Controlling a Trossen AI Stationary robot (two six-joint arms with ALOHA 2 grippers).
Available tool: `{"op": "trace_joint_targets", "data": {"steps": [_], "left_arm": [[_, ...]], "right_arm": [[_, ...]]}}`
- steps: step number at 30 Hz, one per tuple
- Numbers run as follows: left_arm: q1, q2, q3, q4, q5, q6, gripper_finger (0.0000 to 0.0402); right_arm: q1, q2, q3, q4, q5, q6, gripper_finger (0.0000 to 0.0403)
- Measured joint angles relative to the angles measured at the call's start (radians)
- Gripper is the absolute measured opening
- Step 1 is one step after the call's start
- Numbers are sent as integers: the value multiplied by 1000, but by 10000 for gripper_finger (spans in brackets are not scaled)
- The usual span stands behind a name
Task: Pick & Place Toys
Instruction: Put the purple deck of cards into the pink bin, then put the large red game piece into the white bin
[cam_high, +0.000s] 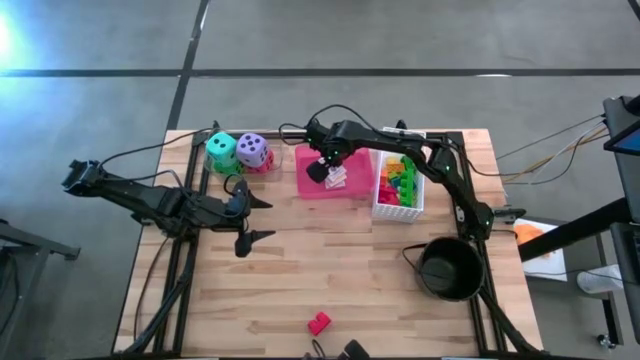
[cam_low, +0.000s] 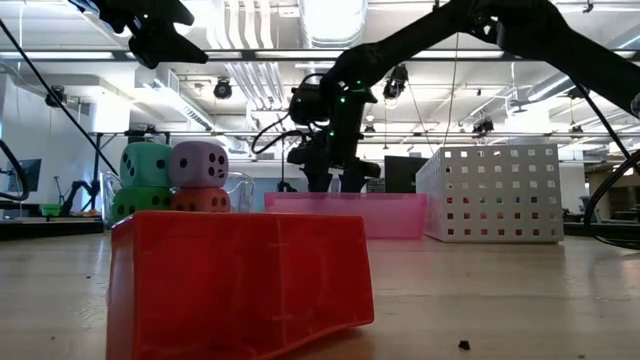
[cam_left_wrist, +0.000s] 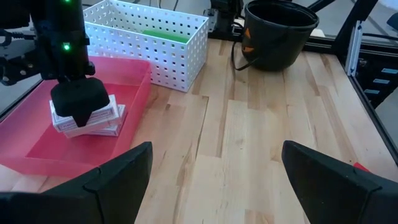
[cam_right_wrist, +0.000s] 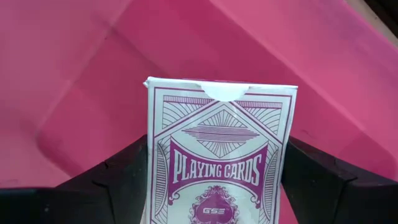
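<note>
Card pack gripped over the pink tray

The right pincer pinches a card pack by its narrow edges above the pink tray — light, stiff, slick cardboard, easily crushed. The left pincer waits wide open, empty, over the counter.

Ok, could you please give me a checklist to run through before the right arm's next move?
1. Pack gripped by right gripper: ok, its fingers press both sides.
2. Right gripper over tray: ok.
3. Stack of other packs below it: ok, lying in the tray.
4. Pack resting on the stack or lifted off it: cannot tell.
5. Left gripper out of the way: ok, open, over bare table, apart from the tray.
</note>
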Motion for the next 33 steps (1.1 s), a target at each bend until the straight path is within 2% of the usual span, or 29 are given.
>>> {"op": "trace_joint_targets", "data": {"steps": [10,14,16,24,33], "left_arm": [[0,0,0,0,0,0,360],[0,0,0,0,0,0,360],[0,0,0,0,0,0,360],[0,1,0,-1,0,0,360],[-1,1,-1,-4,0,-3,360]], "right_arm": [[2,0,3,-1,-2,-16,290],[2,0,3,-6,-4,-19,366],[3,0,3,-13,-4,-17,385],[10,-9,3,-31,-6,-28,356],[17,-90,6,-52,-3,-26,353]]}}
